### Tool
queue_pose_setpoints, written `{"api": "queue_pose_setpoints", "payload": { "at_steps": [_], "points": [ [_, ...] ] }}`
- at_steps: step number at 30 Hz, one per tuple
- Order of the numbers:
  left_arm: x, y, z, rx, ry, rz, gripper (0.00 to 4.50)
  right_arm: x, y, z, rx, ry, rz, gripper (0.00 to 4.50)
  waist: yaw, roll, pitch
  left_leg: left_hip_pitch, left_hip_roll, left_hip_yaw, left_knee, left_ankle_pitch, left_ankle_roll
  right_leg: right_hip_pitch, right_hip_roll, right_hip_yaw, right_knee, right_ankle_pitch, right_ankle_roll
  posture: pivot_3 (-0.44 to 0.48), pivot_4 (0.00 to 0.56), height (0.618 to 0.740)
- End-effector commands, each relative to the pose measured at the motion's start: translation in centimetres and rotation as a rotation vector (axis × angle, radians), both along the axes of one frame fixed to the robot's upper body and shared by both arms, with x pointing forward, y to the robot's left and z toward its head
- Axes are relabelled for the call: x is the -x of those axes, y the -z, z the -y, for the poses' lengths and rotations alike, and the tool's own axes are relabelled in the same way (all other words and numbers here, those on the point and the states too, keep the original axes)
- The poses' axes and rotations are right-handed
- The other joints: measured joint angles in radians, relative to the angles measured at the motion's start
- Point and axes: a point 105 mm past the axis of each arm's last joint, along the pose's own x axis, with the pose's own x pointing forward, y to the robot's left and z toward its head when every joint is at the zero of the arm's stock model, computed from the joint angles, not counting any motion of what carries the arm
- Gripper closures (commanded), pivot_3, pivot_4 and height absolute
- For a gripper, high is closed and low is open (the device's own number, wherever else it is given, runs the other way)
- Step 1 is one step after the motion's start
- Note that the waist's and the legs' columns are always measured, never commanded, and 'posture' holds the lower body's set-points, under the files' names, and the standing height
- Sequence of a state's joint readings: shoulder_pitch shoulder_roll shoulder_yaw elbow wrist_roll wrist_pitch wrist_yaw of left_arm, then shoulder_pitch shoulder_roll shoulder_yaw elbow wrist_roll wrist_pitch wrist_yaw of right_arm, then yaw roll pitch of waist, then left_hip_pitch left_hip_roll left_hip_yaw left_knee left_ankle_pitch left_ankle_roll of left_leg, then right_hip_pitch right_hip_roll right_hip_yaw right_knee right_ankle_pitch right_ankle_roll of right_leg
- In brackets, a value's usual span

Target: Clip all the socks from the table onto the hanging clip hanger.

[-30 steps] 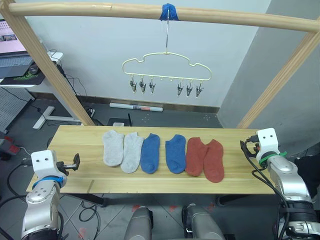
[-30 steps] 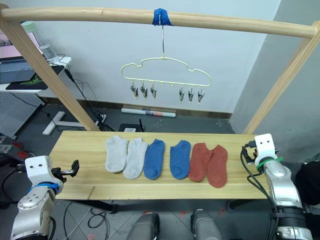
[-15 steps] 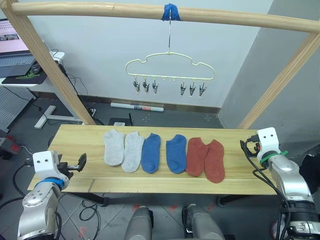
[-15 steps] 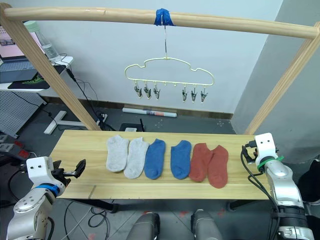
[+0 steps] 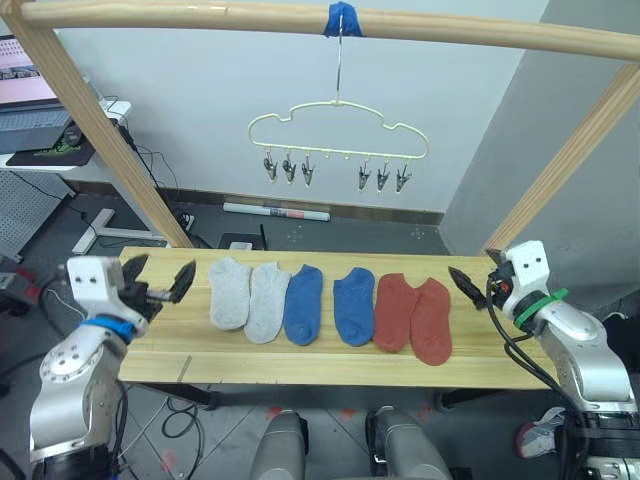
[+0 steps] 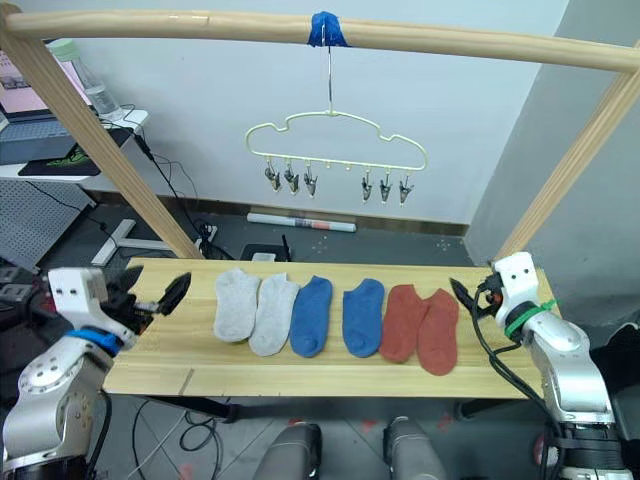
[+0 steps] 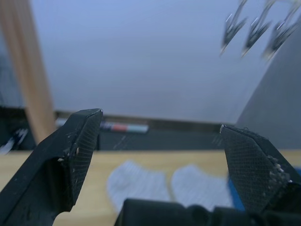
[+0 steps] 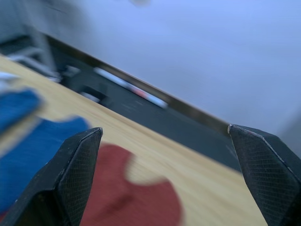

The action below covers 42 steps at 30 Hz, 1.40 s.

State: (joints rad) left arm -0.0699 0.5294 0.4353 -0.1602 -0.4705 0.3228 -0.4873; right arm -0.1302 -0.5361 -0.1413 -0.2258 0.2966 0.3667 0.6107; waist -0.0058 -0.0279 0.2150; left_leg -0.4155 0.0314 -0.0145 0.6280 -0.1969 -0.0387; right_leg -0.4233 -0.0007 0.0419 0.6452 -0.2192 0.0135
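Six socks (image 5: 331,305) laid out on one table (image 5: 300,365): two grey, two blue, two red. Six clips on one clip hanger (image 5: 338,128).

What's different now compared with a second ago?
Both arms came up and in over the table ends. The left gripper and the right gripper now point nearly level toward the back wall, both open and empty. Socks and hanger stayed put.

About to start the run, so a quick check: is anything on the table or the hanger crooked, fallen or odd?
Nothing stands out. Six socks lie flat in a row on the table, grey, blue, then red pairs. The clip hanger hangs level, its clips empty. Both the left gripper and right gripper are open, holding nothing.
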Motion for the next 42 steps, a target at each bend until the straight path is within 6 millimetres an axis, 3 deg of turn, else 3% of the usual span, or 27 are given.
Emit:
{"api": "queue_pose_setpoints", "payload": {
  "at_steps": [1,3,6,13,14,16,37,42],
  "points": [
    [-1.2,-3.1,1.1,-0.021,0.026,0.076,0.02,0.9,-3.7,-3.3,-0.054,-0.164,0.076,0.00,-0.001,-0.001,0.014,0.001,0.000,0.000,0.000,0.000,0.000,0.000,0.000,0.000,0.000,0.000,0.000,0.020,0.265,0.740],
    [-2.6,-5.0,2.4,-0.023,0.048,0.125,0.02,1.3,-6.3,-6.1,-0.094,-0.269,0.136,0.00,-0.001,-0.001,0.029,-0.001,0.000,-0.001,0.001,0.000,0.000,-0.001,0.002,0.000,0.001,0.000,0.000,0.011,0.280,0.740],
    [-4.1,-5.9,3.6,0.003,0.072,0.128,0.02,1.3,-8.5,-8.9,-0.089,-0.336,0.205,0.00,-0.005,-0.001,0.047,-0.001,0.000,-0.002,0.002,0.001,0.001,-0.001,0.004,0.000,0.002,0.000,0.000,-0.001,0.314,0.740],
    [-6.6,-6.7,4.8,0.004,0.102,0.140,0.02,1.3,-11.4,-12.3,-0.138,-0.378,0.288,0.00,-0.019,-0.003,0.073,-0.005,0.000,-0.004,0.000,-0.003,0.000,-0.003,0.004,-0.001,0.002,-0.002,0.009,-0.028,0.338,0.740],
    [-7.0,-6.9,5.0,0.007,0.108,0.149,0.02,1.3,-11.9,-12.7,-0.152,-0.382,0.299,0.00,-0.020,-0.003,0.073,-0.011,0.000,-0.005,0.001,-0.003,0.000,-0.010,0.004,-0.002,0.002,-0.002,0.009,-0.036,0.341,0.740],
    [-7.7,-7.2,5.1,0.016,0.110,0.157,0.02,1.1,-12.5,-13.2,-0.163,-0.370,0.317,0.00,-0.020,-0.004,0.075,-0.019,-0.001,-0.006,0.003,-0.003,0.000,-0.018,0.004,-0.002,0.005,0.000,0.008,-0.042,0.342,0.740],
    [-10.8,-8.4,7.3,0.023,0.204,0.224,0.02,1.2,-14.8,-16.3,-0.189,-0.401,0.421,0.00,-0.028,-0.007,0.091,-0.019,-0.002,-0.007,0.002,-0.003,0.000,-0.018,0.002,-0.003,0.005,-0.001,0.010,-0.072,0.340,0.740],
    [-11.2,-8.7,7.5,0.031,0.203,0.231,1.18,1.3,-15.0,-16.6,-0.191,-0.411,0.426,0.00,-0.028,-0.007,0.091,-0.019,-0.001,-0.007,0.002,-0.003,0.000,-0.018,0.001,-0.004,0.005,-0.001,0.010,-0.073,0.338,0.740]
  ]
}}
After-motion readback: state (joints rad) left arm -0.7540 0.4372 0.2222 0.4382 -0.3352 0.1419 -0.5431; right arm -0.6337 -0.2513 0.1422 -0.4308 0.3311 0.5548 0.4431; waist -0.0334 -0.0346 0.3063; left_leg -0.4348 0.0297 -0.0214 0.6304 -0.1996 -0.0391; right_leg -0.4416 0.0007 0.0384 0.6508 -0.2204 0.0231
